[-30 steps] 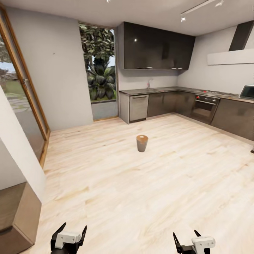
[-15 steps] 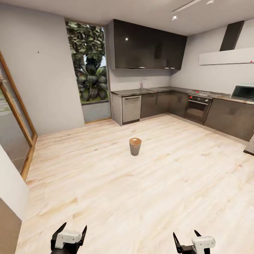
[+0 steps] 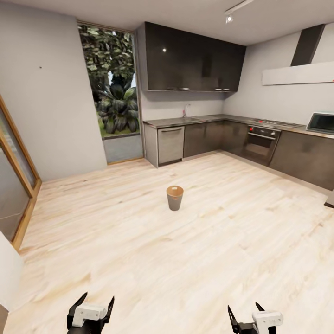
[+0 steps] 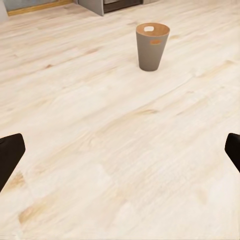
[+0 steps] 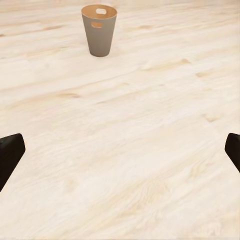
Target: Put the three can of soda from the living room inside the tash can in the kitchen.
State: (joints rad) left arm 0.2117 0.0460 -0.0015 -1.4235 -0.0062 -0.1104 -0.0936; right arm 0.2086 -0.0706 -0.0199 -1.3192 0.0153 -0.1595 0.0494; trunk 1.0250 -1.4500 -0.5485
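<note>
Both pincers, left point(image 3: 90, 304) and right point(image 3: 244, 311), gape empty; tash can point(image 3: 175, 198) upright ahead.

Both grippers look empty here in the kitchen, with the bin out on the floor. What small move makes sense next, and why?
Probably keep driving the base forward, closer to the trash can. The left gripper and right gripper are open with nothing between the fingers, the trash can stands upright on the pale wood floor, and no soda cans are in sight, so nothing can be dropped in yet.
</note>
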